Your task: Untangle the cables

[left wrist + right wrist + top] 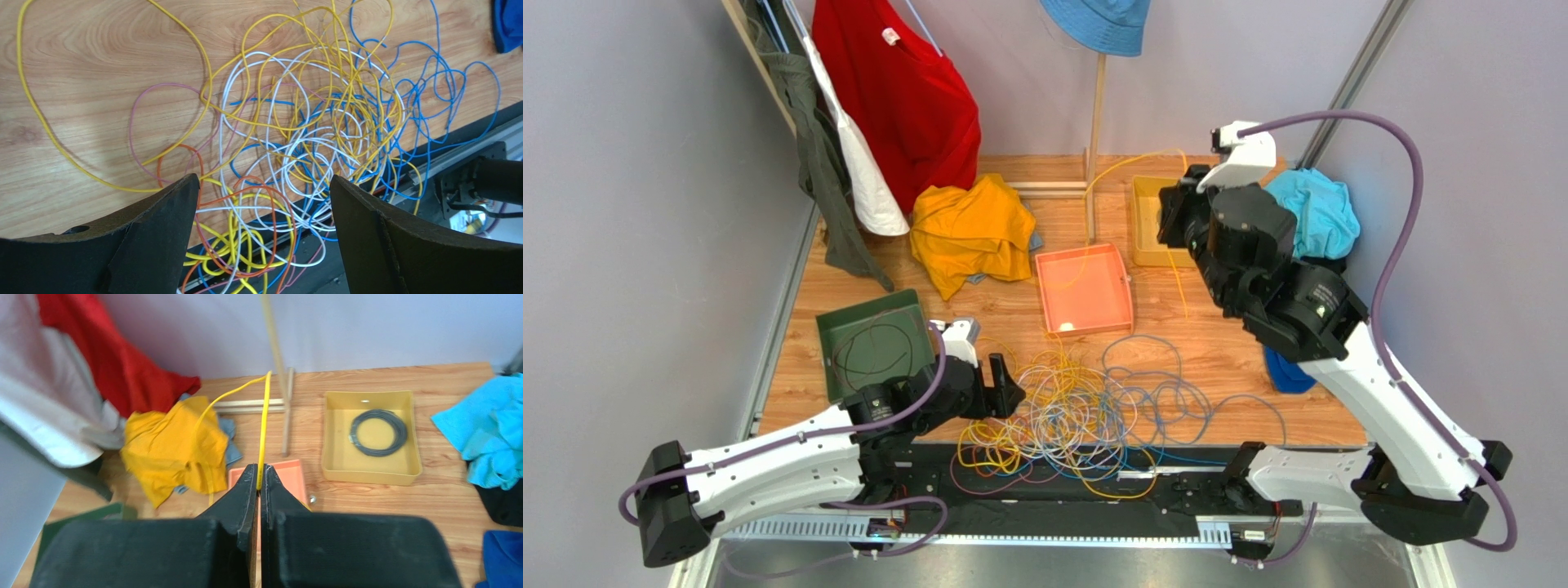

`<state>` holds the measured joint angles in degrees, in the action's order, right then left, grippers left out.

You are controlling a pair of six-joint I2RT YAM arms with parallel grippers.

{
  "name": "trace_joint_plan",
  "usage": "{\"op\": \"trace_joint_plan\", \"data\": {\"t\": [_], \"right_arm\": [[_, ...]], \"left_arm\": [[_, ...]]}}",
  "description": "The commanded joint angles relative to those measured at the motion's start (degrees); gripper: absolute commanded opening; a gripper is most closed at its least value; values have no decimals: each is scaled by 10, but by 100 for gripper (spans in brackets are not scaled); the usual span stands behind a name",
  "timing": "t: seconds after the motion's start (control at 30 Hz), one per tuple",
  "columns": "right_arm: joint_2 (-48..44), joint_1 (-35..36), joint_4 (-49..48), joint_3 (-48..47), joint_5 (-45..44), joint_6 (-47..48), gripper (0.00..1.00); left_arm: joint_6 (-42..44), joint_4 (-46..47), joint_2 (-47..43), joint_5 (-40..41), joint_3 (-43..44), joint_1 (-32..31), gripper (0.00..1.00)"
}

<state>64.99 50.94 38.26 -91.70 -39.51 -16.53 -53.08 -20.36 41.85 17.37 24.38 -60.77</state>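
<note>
The cables (1075, 417) lie in a tangled heap of yellow, white, blue and orange loops at the table's near edge, and some hang over the black rail. My left gripper (1008, 390) sits low at the heap's left side. In the left wrist view it (264, 184) is open, with loose strands of the heap (307, 122) lying between and beyond its fingers (166, 226) and none held. My right gripper (1169, 221) is raised over the back of the table. It (259, 478) is shut on one yellow cable (264, 429), which bends over and hangs in a loose arc from its tips.
An orange tray (1082, 254) sits mid-table. A yellow tray (371, 474) holds a black coil (377, 432), and a green tray (844, 328) at the left holds a dark coil. Yellow cloth (971, 230), a red shirt (897, 86), cyan cloth (1318, 208) and a wooden pole (1095, 123) crowd the back.
</note>
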Motion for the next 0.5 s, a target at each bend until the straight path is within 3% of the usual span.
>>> {"op": "trace_joint_plan", "data": {"t": [0.0,0.23,0.47], "right_arm": [[33,-85,-25,-13,46,-32,0],[100,-154,-170,5,11,18,0],[237,-243,-140,-126,63,6,0]], "left_arm": [[-17,54,-7,-15,-6,-2,86],[-26,73,-8,-29,-34,-2,85],[-29,95,-10,-46,-64,-2,85]]}}
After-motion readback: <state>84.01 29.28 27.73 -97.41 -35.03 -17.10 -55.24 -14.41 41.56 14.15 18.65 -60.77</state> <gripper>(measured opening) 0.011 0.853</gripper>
